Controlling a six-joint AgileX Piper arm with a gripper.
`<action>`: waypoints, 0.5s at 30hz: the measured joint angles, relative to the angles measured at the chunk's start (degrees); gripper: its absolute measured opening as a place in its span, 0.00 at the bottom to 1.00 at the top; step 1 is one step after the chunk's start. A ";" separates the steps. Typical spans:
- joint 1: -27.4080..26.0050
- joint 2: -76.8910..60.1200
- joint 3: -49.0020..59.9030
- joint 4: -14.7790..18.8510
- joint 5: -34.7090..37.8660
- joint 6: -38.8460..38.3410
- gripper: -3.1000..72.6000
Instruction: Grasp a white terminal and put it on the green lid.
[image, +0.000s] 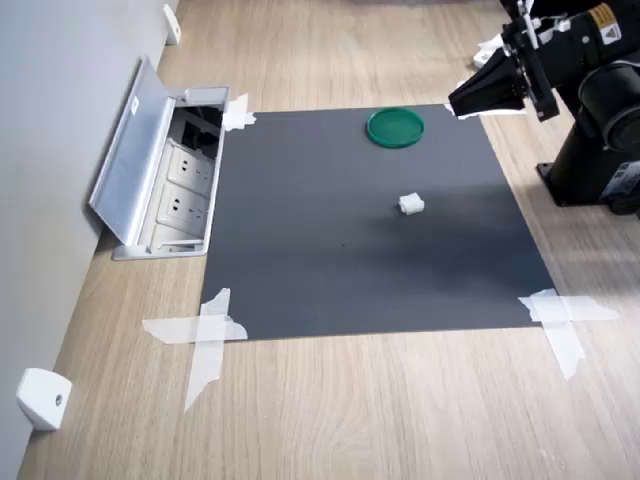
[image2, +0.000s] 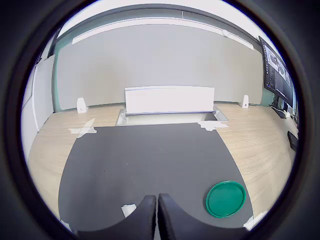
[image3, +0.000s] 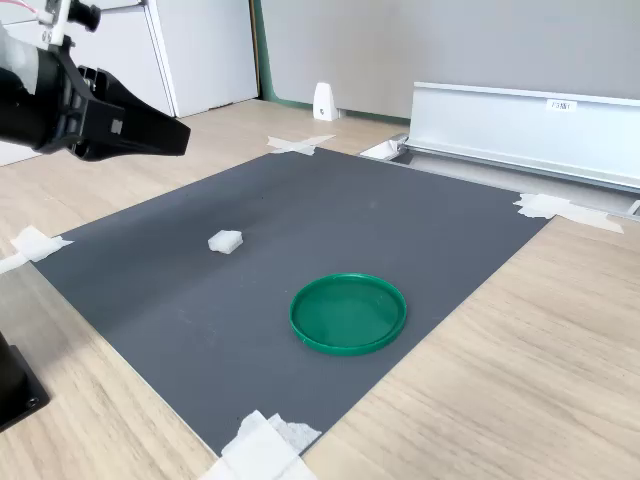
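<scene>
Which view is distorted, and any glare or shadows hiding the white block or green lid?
Wrist view: heavy fisheye with a black ring vignette; the green lid is clear, the white block sits partly behind the shut gripper. First exterior view: soft shadow band on the mat, block still sharp. Second exterior view: even light, no glare.

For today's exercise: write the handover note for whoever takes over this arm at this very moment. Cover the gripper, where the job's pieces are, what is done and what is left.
Gripper: black fingers closed together, holding nothing, raised above the mat's edge, clear of both pieces.
Small white plastic terminal block: lying loose on the dark grey mat, near its middle, untouched.
Flat round green plastic lid: on the mat near one edge, apart from the terminal, nothing on it.
Done: nothing yet.
Left: open the gripper, go down to the terminal, grasp it, carry it to the lid, release it there.
</scene>
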 joint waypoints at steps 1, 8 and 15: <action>0.00 0.00 0.00 0.20 0.00 0.00 0.03; 0.00 0.00 0.00 0.47 0.00 0.00 0.03; 0.00 0.00 0.00 0.47 0.00 0.05 0.03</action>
